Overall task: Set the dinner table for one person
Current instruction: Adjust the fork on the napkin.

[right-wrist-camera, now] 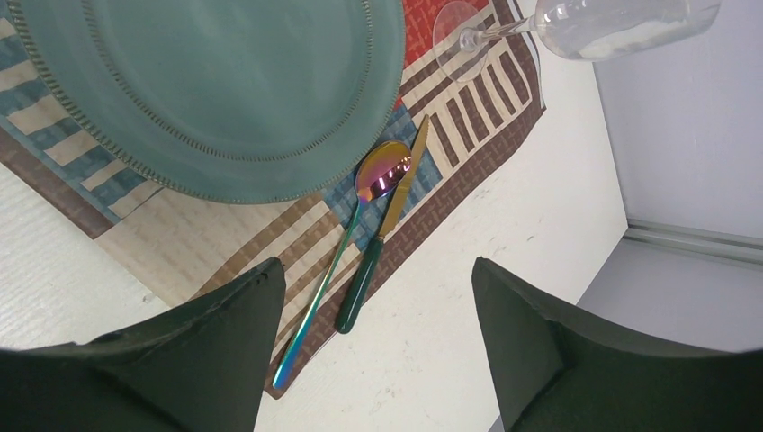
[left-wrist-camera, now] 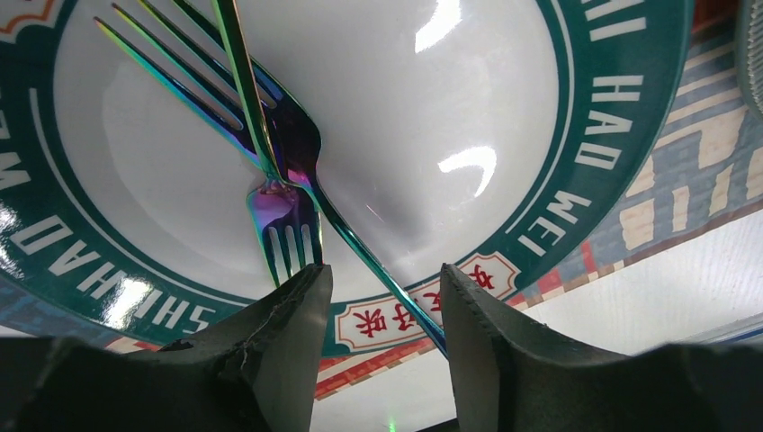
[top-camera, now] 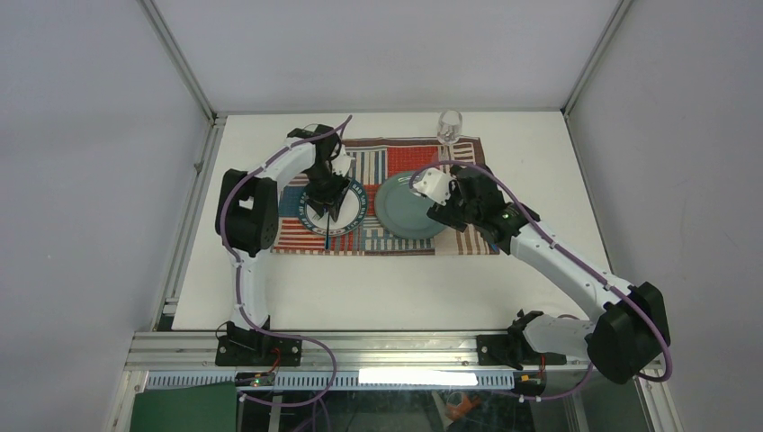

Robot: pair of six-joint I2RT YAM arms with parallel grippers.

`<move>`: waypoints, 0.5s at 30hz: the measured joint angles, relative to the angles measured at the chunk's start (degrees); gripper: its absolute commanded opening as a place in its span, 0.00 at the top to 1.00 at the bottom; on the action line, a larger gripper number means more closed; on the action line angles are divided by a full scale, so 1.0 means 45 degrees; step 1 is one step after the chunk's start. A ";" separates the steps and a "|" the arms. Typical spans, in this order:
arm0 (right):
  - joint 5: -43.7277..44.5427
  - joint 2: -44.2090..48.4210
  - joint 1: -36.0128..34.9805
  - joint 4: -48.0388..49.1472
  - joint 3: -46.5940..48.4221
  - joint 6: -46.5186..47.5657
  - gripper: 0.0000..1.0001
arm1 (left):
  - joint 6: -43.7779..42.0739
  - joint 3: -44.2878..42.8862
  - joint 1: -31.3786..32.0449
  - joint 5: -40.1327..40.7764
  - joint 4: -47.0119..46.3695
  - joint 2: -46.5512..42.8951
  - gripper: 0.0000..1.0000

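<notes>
On the white dinner table [top-camera: 378, 288] lies a striped patchwork placemat [top-camera: 396, 243]. A white plate with a green lettered rim [left-wrist-camera: 405, 108] sits on its left part, with two iridescent forks [left-wrist-camera: 297, 153] crossed on it. My left gripper [left-wrist-camera: 382, 268] hovers open over the plate's near rim, and one fork handle runs between its fingers beside the right one. A teal plate [right-wrist-camera: 216, 81] lies mid-mat. To its right are an iridescent spoon [right-wrist-camera: 382, 175] and a green-handled knife [right-wrist-camera: 360, 283]. My right gripper [right-wrist-camera: 378, 263] stands open above them, holding nothing.
A clear wine glass [top-camera: 449, 126] stands at the placemat's far edge, close to the right arm. Aluminium frame rails [top-camera: 193, 207] edge the table, with grey enclosure walls behind them. Both arm bases sit on the near rail [top-camera: 378, 346].
</notes>
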State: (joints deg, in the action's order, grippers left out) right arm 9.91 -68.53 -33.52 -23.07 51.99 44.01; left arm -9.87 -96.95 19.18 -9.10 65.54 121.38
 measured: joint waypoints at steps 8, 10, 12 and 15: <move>0.0083 0.0097 0.0000 0.0000 -0.0083 0.0005 0.21 | 0.0010 -0.0049 0.0005 0.0000 0.0005 0.0272 0.54; 0.0087 0.0117 0.0000 0.0024 -0.0107 0.0005 0.20 | 0.0010 -0.0073 0.0005 0.0000 0.0034 0.0277 0.55; 0.0102 0.0151 0.0000 0.0044 -0.0199 0.0005 0.21 | 0.0010 -0.0102 0.0034 0.0005 0.0039 0.0277 0.57; 0.0175 0.0160 0.0000 0.0019 -0.0296 0.0005 0.20 | 0.0010 -0.0155 0.0141 0.0000 0.0078 0.0277 0.58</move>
State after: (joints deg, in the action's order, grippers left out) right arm 10.70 -67.81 -33.52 -22.98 50.65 44.03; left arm -9.82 -97.65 19.81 -9.10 65.89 122.63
